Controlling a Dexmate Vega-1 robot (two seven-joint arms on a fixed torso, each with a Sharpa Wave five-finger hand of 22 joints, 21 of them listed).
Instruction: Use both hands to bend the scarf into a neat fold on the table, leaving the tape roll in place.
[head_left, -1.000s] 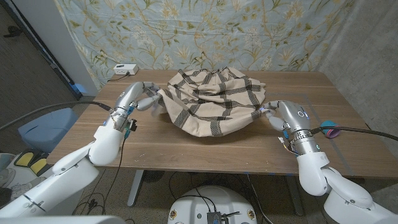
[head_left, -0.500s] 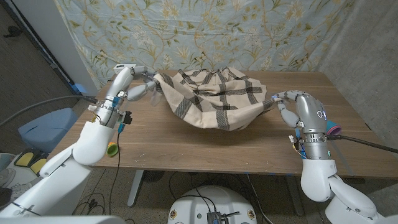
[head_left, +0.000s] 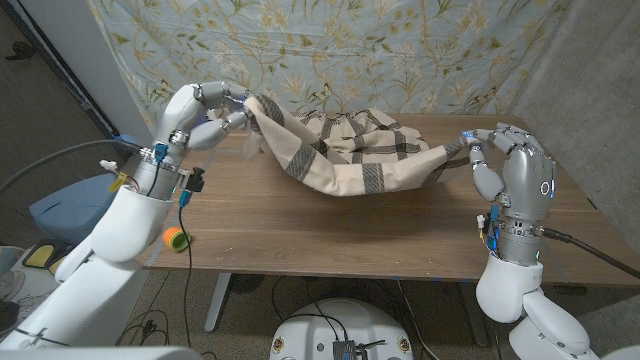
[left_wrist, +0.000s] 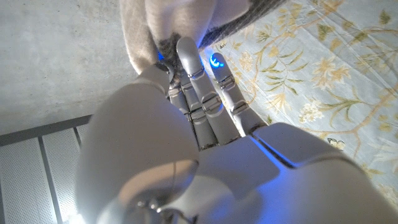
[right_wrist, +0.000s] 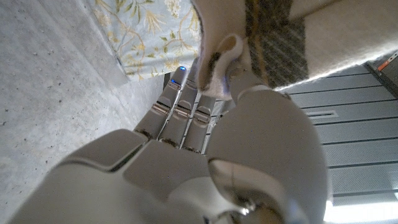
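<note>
Scarf: cream cloth with dark plaid stripes (head_left: 355, 160), slung between the two hands above the far half of the table (head_left: 300, 225); its middle sags low toward the wood, and whether the belly touches cannot be told.
Left hand: raised at the far left (head_left: 215, 112), fingers closed on one end of the scarf; the left wrist view shows cloth pinched at the fingertips (left_wrist: 186, 53).
Right hand: held upright at the right side of the table (head_left: 505, 160), gripping the other end; the right wrist view shows a wad of cloth caught against the thumb (right_wrist: 221, 59).
Tape roll: on the table near its near-left edge, just right of the left forearm in the head view.
Other items: small white box (head_left: 205, 108) near the far left corner, partly behind the left hand; floral backdrop cloth (head_left: 400, 50) behind the table.
Step in hand: judged to be the lift-and-spread, both ends held up so the cloth hangs open before being laid down.
Progress: early; no fold shows yet, the middle is bunched and wrinkled.
Next move calls for: even tension on both ends to pull out the bunching, then lowering both hands together so one edge lands straight and the remainder can be carried over it.
Risk: uneven pull may slip an end free or drag the cloth skewed.
</note>
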